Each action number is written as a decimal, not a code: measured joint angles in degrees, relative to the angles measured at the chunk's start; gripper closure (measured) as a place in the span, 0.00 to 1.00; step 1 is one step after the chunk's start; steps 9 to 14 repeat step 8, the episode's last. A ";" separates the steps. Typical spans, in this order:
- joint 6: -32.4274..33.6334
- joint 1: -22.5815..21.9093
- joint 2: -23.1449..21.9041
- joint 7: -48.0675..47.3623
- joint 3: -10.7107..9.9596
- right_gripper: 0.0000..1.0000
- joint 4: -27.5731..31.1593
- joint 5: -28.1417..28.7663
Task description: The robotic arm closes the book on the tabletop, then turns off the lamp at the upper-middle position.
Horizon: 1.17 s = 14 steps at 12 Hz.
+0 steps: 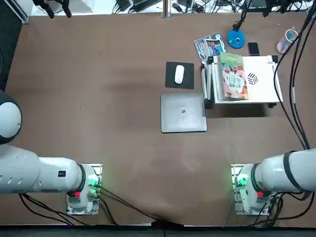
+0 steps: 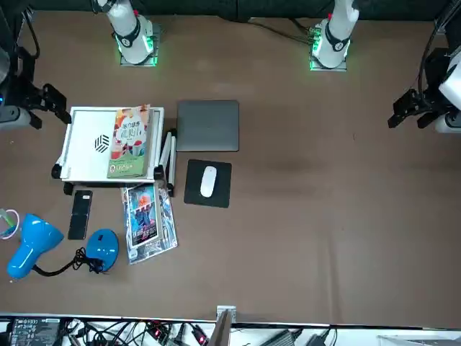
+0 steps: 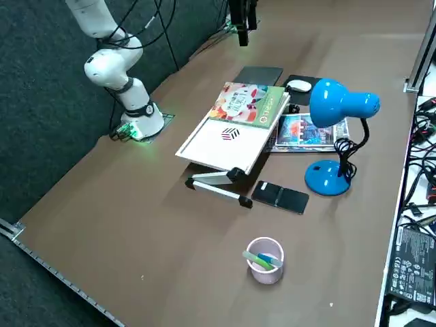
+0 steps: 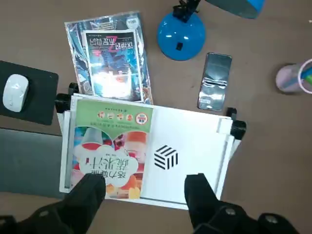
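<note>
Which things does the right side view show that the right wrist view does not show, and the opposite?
Only the right side view shows the robot's white arm base. Only the wrist view shows the right gripper's two fingers apart. Both show the green-covered book, the lamp's blue disc base, and the pen cup.

So the brown counter [image 1: 123,59] has a closed laptop [image 2: 207,125], mousepad [image 2: 192,194], white stand [image 3: 225,144], phone [image 3: 281,197], blue lamp [image 3: 327,178], glossy booklets [image 4: 113,61] and pen cup [image 3: 266,260] on it.
</note>
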State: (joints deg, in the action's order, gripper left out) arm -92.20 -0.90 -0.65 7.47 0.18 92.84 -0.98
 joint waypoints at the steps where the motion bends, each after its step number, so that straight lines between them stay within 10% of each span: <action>1: 0.21 0.03 -0.95 -0.31 -0.05 0.00 0.62 -0.37; 14: 2.84 0.82 -3.39 -4.56 0.25 0.00 1.76 -0.27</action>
